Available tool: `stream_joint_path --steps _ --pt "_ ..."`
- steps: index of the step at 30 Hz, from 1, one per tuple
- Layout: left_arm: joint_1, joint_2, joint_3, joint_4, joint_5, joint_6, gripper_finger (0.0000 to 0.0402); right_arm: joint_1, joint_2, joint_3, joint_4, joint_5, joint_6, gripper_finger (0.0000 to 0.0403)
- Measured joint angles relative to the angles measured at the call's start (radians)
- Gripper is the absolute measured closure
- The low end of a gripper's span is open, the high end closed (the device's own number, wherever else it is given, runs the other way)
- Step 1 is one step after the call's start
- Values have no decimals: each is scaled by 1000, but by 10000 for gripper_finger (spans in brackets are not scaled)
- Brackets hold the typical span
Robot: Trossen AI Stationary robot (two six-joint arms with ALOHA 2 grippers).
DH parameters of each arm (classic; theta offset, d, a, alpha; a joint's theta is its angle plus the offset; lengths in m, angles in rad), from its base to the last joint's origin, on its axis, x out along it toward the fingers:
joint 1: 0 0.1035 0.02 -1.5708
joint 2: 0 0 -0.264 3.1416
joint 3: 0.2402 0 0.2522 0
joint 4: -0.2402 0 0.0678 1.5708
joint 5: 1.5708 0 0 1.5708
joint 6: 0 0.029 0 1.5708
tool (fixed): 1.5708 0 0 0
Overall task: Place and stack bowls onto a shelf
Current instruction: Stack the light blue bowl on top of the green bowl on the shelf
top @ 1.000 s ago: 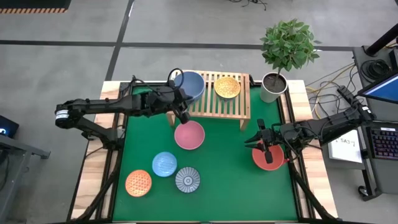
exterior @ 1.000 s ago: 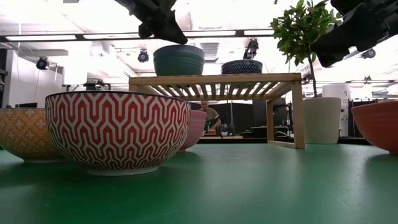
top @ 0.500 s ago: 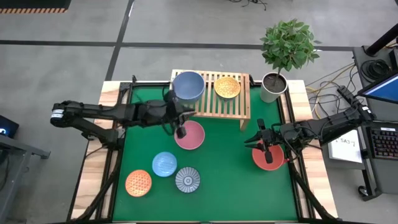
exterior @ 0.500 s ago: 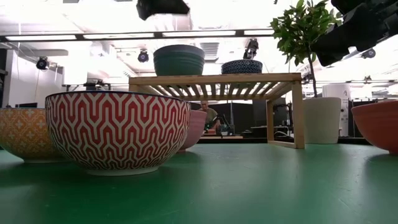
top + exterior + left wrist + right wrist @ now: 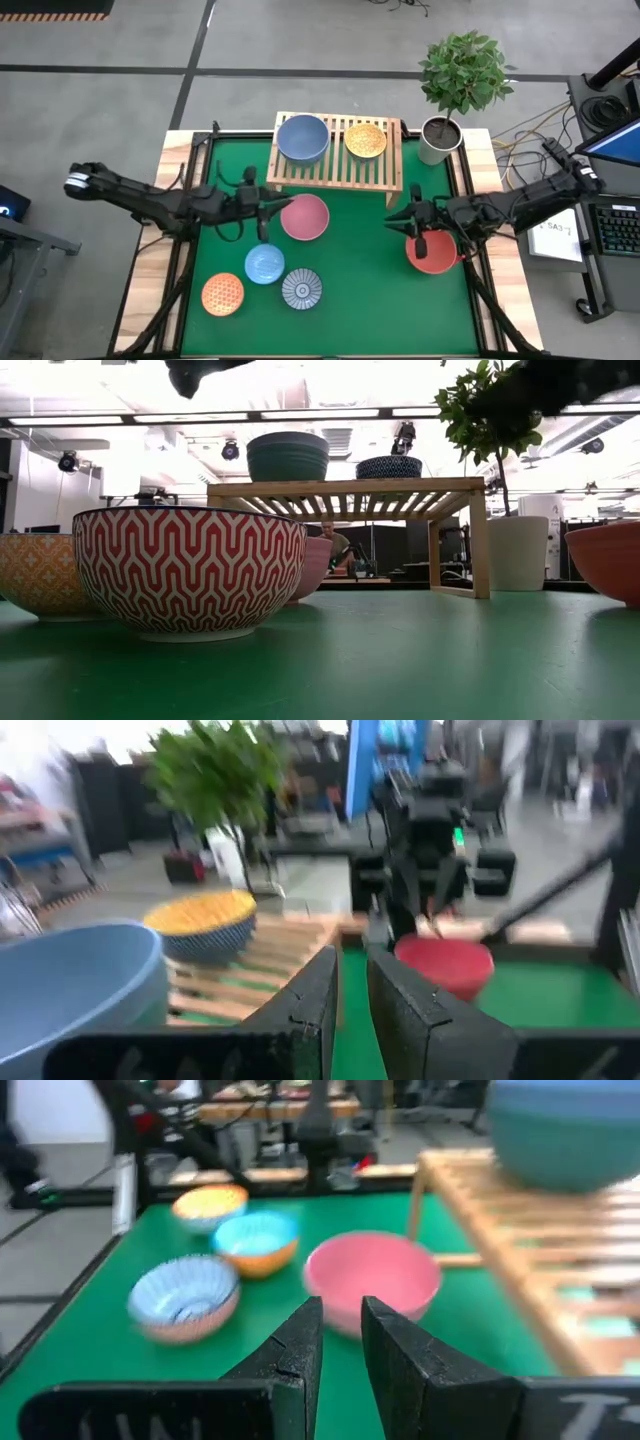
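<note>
Two bowls on the shelf [image 5: 338, 166], plant pot [image 5: 438, 140] beside it
Left gripper [image 5: 262, 219] near the pink bowl [image 5: 305, 216], right gripper [image 5: 417, 235] over the red bowl [image 5: 435, 254]; both nearly closed, empty.

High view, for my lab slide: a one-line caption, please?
Slate-blue bowl and yellow bowl sit on the wooden shelf; five bowls wait on the green mat.

Left arm is stretched high across the left half of the table, coming in from the left edge, elbow out past the table side. Its gripper, the left gripper [image 5: 263, 222], sits a bit left of center, pointing toward the right side. Its fingers [image 5: 312, 1005] are nearly together with just a thin slit between them, nothing in there.

Right arm comes in from the right edge, reaching left. The right gripper [image 5: 418, 237] hangs over the right half, fingers [image 5: 300, 1345] also close together with a narrow gap, empty.
</note>
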Motion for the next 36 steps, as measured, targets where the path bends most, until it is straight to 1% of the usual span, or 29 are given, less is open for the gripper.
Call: stream_joint_path --steps 2,3,5,7,11,17,21,24,28,31,36 --pt "0 -22 -79 145 -27 34 361 0 57 55 -4 71 -11 339" --pt "1 -34 -110 191 -31 54 361 0 86 85 -5 107 -26 339" --pt "2 -57 -160 260 -36 85 361 -3 145 147 -4 174 -65 339" --pt "1 -80 -188 297 -33 95 361 -17 204 214 -3 216 -98 339" --pt "1 -115 -219 297 -33 91 361 -78 322 345 -3 222 -142 340" --pt "0 -128 -226 312 -59 68 361 -219 502 545 -3 223 -165 340" --pt "0 -141 -230 289 -64 65 361 -295 624 674 -11 223 -185 340" --pt "0 -155 -230 251 -75 70 361 -339 706 762 -57 222 -191 346" --pt "0 -181 -231 208 -85 70 361 -380 787 842 -122 224 -184 369" --pt "0 -200 -234 199 -85 68 361 -391 822 878 -161 224 -167 389" --pt "0 -219 -250 196 -84 67 361 -394 840 892 -171 259 -145 394"
